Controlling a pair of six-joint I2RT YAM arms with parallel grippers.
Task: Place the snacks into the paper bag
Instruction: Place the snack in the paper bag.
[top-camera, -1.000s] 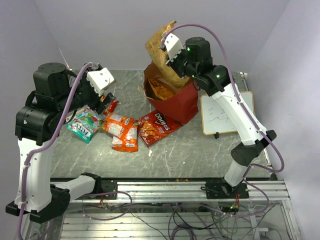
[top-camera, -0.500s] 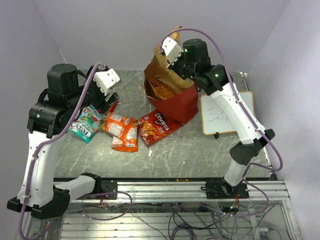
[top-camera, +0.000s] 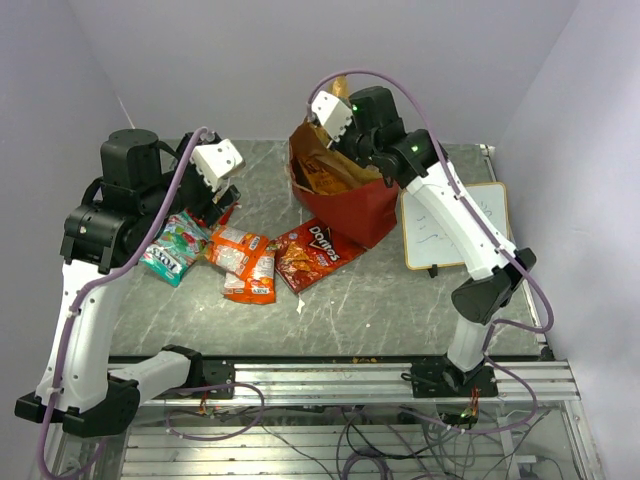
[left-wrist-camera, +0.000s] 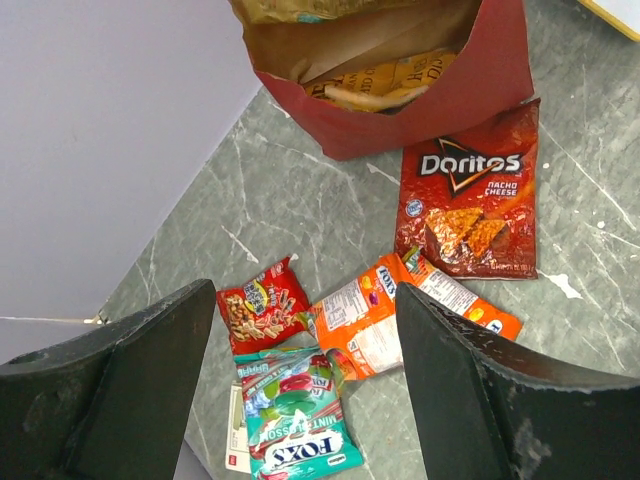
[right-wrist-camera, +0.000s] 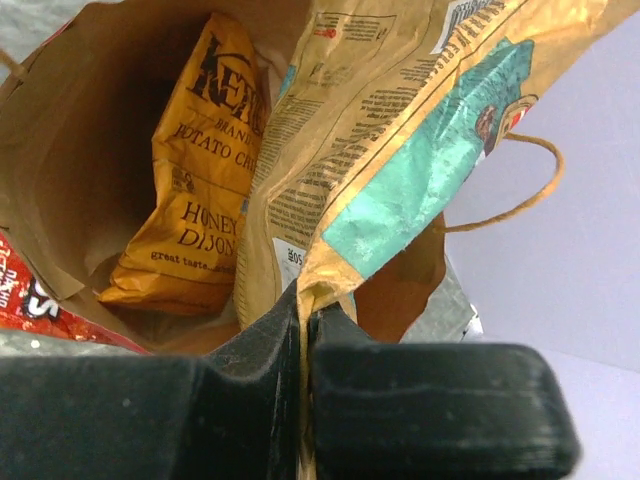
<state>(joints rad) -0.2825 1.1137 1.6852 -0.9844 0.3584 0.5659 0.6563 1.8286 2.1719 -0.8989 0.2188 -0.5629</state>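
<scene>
The red paper bag (top-camera: 365, 205) stands at the back middle of the table, mouth open. My right gripper (right-wrist-camera: 305, 310) is shut on the corner of the large kraft-brown pouch (right-wrist-camera: 400, 140) and holds it partly down inside the bag (right-wrist-camera: 70, 150). An orange-yellow chip bag (right-wrist-camera: 195, 180) lies inside. My left gripper (left-wrist-camera: 305, 400) is open and empty, above the loose snacks: a Doritos pack (left-wrist-camera: 468, 200), an orange Fox's pack (left-wrist-camera: 385, 310), a small red pack (left-wrist-camera: 262, 305) and a teal-white Fox's pack (left-wrist-camera: 295, 420).
A wood-framed whiteboard (top-camera: 455, 225) lies right of the bag. The loose packs lie in a row left of the bag (top-camera: 240, 255). Purple walls close in the back and sides. A small white scrap (top-camera: 300, 305) lies on the grey tabletop.
My right gripper has lowered the kraft-brown pouch from above the bag into its mouth. My left arm has shifted right and a little down over the loose packs.
</scene>
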